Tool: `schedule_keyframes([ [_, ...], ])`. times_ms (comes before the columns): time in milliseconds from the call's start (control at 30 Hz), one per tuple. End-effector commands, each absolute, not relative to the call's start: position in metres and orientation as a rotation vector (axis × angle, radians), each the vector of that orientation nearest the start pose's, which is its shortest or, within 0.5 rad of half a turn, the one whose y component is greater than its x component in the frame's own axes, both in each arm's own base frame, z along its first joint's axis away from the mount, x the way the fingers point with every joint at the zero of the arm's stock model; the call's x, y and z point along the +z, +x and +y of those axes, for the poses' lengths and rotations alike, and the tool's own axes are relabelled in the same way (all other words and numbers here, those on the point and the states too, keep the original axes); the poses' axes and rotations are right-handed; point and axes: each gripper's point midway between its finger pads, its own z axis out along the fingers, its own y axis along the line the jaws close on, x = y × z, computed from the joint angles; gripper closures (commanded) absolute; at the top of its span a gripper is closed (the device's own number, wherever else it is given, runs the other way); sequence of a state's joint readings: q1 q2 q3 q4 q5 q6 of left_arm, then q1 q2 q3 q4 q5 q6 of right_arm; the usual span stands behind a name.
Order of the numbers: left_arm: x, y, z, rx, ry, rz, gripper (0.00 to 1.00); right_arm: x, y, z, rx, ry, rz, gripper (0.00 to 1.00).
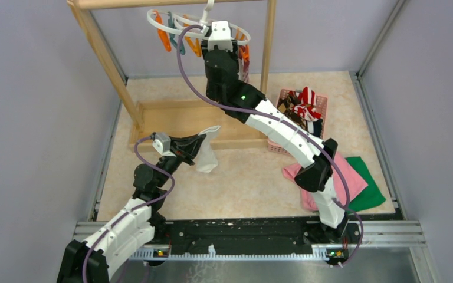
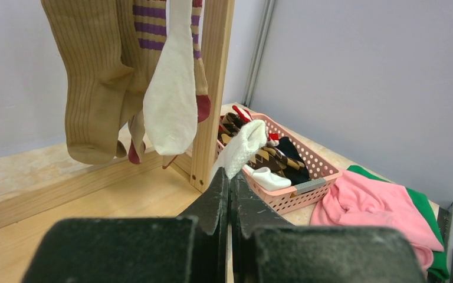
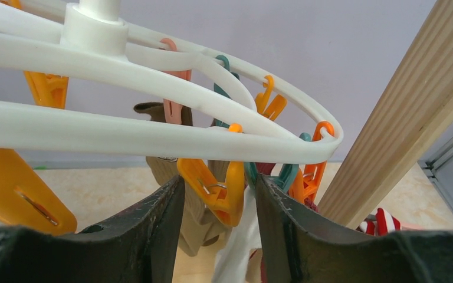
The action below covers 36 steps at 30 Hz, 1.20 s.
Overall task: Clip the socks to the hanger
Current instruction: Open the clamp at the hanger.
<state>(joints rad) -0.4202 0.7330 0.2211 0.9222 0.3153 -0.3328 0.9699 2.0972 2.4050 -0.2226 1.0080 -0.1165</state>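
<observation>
Grey walls; left gripper (image 2: 230,175) pinches a white sock (image 2: 243,146); right gripper (image 3: 218,184) straddles an orange clip (image 3: 233,190), grip unclear, might slip.

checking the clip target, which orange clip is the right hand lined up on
The orange clip between the fingers of the right hand, hanging from the near rim of the hanger; the other orange clips hang outside them.
</observation>
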Motion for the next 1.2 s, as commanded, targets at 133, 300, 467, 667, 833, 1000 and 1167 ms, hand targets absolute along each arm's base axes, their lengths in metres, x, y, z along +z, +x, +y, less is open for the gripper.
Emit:
schedule_keyframes([
  [133, 0.293, 0.242, -0.180, -0.823, 0.344, 1.118, 1.00, 0.478, 0.426, 0.342, -0.033, 0.068, 1.458, 0.40],
  [300, 0.293, 0.242, -0.180, -0.824, 0.343, 1.116, 1.00, 0.481, 0.425, 0.342, -0.029, 0.068, 1.451, 0.46],
  [467, 0.293, 0.242, -0.180, -0.821, 0.343, 1.115, 1.00, 0.481, 0.426, 0.344, -0.027, 0.048, 1.446, 0.58],
  [667, 0.294, 0.241, -0.180, -0.823, 0.344, 1.114, 1.00, 0.483, 0.424, 0.345, -0.018, 0.031, 1.443, 0.74],
  [833, 0.294, 0.241, -0.180, -0.820, 0.344, 1.112, 1.00, 0.486, 0.421, 0.345, 0.011, 0.027, 1.441, 0.84],
  [1000, 0.296, 0.242, -0.179, -0.811, 0.344, 1.111, 1.00, 0.488, 0.418, 0.344, 0.042, 0.024, 1.445, 0.93],
  [1167, 0.300, 0.242, -0.180, -0.817, 0.347, 1.104, 1.00, 0.490, 0.416, 0.337, 0.052, 0.042, 1.443, 0.71],
])
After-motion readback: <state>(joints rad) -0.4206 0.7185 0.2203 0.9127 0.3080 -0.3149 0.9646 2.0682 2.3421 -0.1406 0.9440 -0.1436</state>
